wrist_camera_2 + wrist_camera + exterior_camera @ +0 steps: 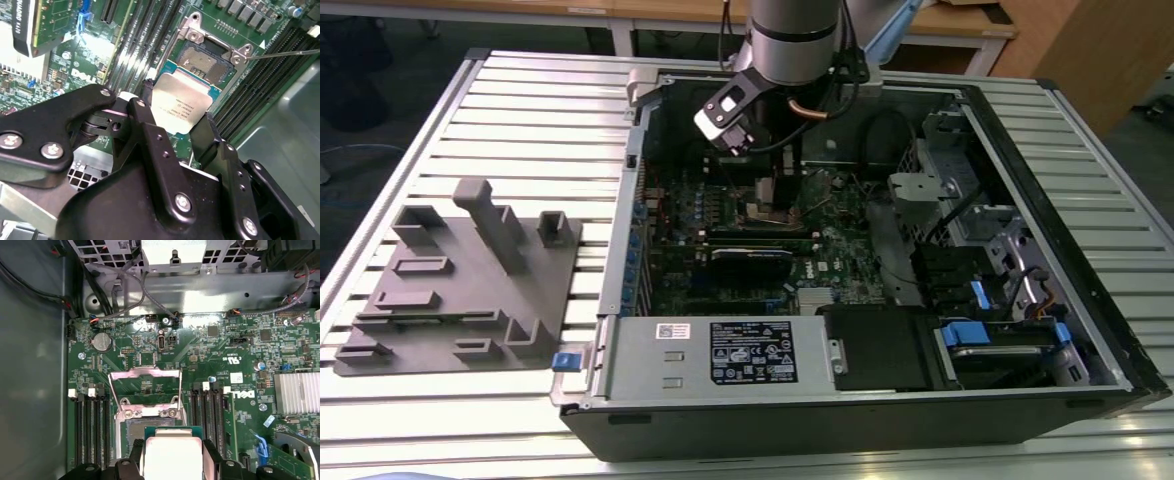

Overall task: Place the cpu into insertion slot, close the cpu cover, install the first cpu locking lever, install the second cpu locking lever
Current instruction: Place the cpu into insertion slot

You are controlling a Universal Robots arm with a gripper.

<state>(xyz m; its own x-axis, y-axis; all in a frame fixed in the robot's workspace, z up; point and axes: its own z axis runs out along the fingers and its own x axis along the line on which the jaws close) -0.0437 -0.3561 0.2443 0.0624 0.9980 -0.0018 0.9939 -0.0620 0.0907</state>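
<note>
- The gripper (177, 105) is clamped on the cpu (182, 100). One black finger (146, 100) presses one edge and the other finger presses the opposite edge.
- The cpu's pale metal top faces the camera in both wrist views. In the first wrist view its near part is cut off by the frame edge and flanked by the fingers.
- The cpu hangs just beside and partly over the insertion slot (205, 62), not seated in it. The slot's dark centre shows bare beyond the chip's far edge.
- In the first wrist view, the cpu cover (145, 382) stands swung open behind the slot, and green board shows through its window.
- A thin metal rod (285, 52) runs out from one corner of the slot in the second wrist view. It may be a locking lever, but its far end is cut off.
- The motherboard (220, 345) lies flat inside the open computer case (1087, 210), with long black memory slots (212, 415) on both sides of the insertion slot.
- In the exterior view the arm (787, 40) reaches down into the case and blocks the chip, so its grip cannot be judged there.
- The case rests on a slatted surface (520, 110). A grey moulded tray (454, 270) sits close beside it, toward the exterior view's left.
</note>
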